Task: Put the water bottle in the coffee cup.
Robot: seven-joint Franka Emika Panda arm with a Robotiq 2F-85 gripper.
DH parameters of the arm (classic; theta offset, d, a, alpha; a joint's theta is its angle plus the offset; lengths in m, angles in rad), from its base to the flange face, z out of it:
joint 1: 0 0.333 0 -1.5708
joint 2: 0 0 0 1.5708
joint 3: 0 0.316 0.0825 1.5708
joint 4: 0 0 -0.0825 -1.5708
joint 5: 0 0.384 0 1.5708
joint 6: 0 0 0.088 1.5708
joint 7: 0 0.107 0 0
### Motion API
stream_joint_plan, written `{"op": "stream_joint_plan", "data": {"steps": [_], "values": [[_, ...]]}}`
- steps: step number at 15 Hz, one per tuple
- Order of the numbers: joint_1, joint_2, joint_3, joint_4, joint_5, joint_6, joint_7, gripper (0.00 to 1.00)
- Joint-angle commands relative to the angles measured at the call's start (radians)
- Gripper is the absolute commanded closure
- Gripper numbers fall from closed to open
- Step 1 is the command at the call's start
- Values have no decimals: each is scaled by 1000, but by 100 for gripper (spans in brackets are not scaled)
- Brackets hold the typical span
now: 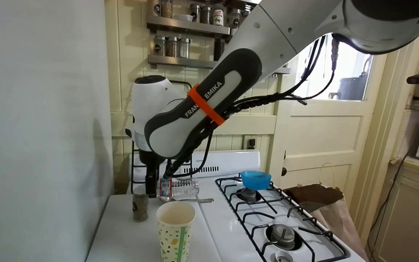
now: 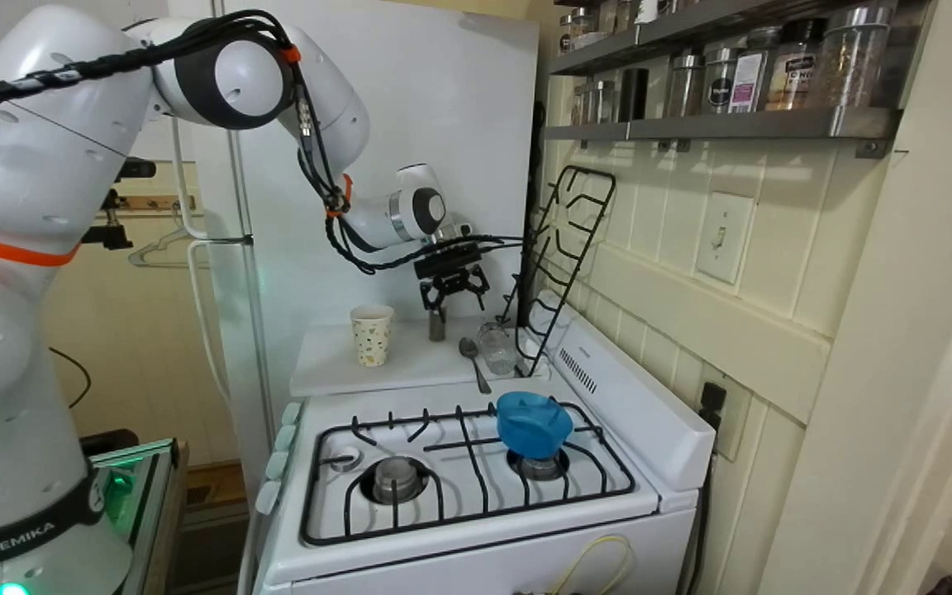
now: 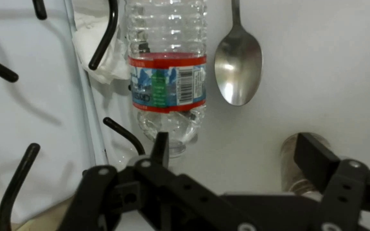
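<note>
A white refrigerator (image 2: pixel 443 124) filled much of the upper half of the frame, left of centre, in an exterior view. Below it, the white stove (image 2: pixel 476 570) took up the lower middle. The arm (image 1: pixel 238 87) ran from the upper right down toward the left of centre in an exterior view. A white tabletop (image 2: pixel 418 368) adjoined the stove near mid-frame, and a black rack (image 2: pixel 578 258) leaned at a tilt by the wall, right of centre.

The end effector (image 3: pixel 236 154) hung above the tabletop, released, its two fingers spread well apart along the bottom of the wrist view. A blue bowl (image 1: pixel 255 180) sat on the stove, right of centre in both exterior views. The coffee cup (image 1: pixel 176 231) stood upright on the tabletop, bottom of the frame, slightly left of centre. The water bottle (image 3: pixel 169 77) lay on its side at the upper middle of the wrist view, apart from the coffee cup; one finger overlapped its lower end, and contact could not be told. A small jar (image 3: pixel 289 157) stood at the lower right, partly hidden by the other finger. A metal spoon (image 3: pixel 239 67) lay just right of the bottle, rounded end downward in the frame.
</note>
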Motion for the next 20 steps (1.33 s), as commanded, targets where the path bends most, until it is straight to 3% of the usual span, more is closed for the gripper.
{"op": "stream_joint_plan", "data": {"steps": [1,14,20], "values": [[39,34,-45,65,-30,11,90,0],[20,41,-37,87,9,17,66,0],[29,103,-30,185,35,-11,62,0]]}}
